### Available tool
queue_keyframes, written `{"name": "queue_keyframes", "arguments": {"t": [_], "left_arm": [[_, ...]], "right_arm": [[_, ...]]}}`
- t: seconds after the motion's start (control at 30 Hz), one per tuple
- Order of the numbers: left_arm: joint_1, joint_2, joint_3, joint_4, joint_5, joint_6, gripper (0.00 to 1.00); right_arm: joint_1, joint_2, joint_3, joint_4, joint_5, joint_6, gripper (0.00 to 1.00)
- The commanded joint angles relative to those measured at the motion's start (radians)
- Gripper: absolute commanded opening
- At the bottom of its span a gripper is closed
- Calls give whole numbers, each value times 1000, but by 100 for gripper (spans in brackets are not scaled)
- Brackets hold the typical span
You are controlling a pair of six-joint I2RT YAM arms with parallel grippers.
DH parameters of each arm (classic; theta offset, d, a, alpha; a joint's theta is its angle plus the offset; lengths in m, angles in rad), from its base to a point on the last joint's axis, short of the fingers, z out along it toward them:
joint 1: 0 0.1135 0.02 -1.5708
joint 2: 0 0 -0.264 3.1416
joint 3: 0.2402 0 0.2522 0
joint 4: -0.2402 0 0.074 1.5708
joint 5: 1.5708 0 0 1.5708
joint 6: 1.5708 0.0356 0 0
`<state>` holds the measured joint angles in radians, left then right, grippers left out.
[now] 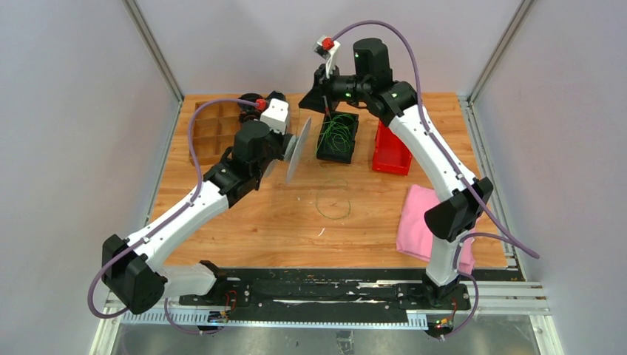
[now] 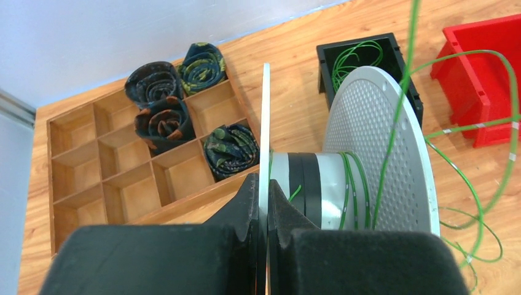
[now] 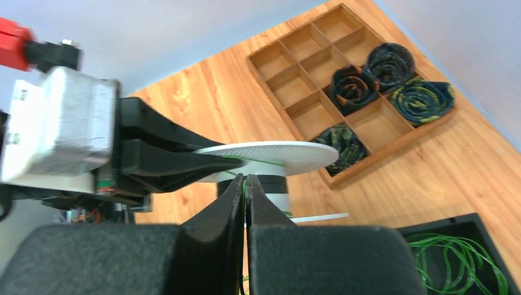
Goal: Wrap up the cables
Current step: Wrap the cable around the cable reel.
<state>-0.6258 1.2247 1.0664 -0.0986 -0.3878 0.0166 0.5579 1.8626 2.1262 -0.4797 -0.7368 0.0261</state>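
Left gripper is clenched on one flange of the single grey spool, which is held on edge above the table. Cables: a tangle of green loops in the one black bin, a few turns on the spool hub, and one loose loop on the table. Right gripper is pinched tight on one green cable beside the spool. Also noted: one red bin, one pink cloth, and one twelve-cell tray holding four rolled bundles.
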Motion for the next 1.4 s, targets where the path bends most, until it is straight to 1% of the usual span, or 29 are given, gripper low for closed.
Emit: {"name": "queue_keyframes", "arguments": {"t": [0.0, 0.23, 0.47, 0.7, 0.93, 1.23, 1.37], "left_arm": [[-16, -41, -10, 41, 62, 51, 0], [-17, -67, -12, 33, 116, 73, 0], [-17, -84, -19, 28, 170, 52, 0], [-15, -93, -13, 17, 203, 25, 0], [-10, -109, -4, 1, 203, 18, 0], [11, -113, 21, -18, 232, -11, 0], [22, -111, 37, -30, 253, -26, 0]], "right_arm": [[-27, 13, 60, 6, 75, -109, 1], [-29, 22, 56, -11, 172, -260, 1], [-33, 32, 18, -15, 239, -394, 1], [-50, 41, -39, -2, 236, -435, 1], [-83, 38, -108, 16, 209, -478, 1], [-127, 26, -223, 22, 41, -524, 2], [-136, 27, -265, 24, 28, -539, 3]]}}
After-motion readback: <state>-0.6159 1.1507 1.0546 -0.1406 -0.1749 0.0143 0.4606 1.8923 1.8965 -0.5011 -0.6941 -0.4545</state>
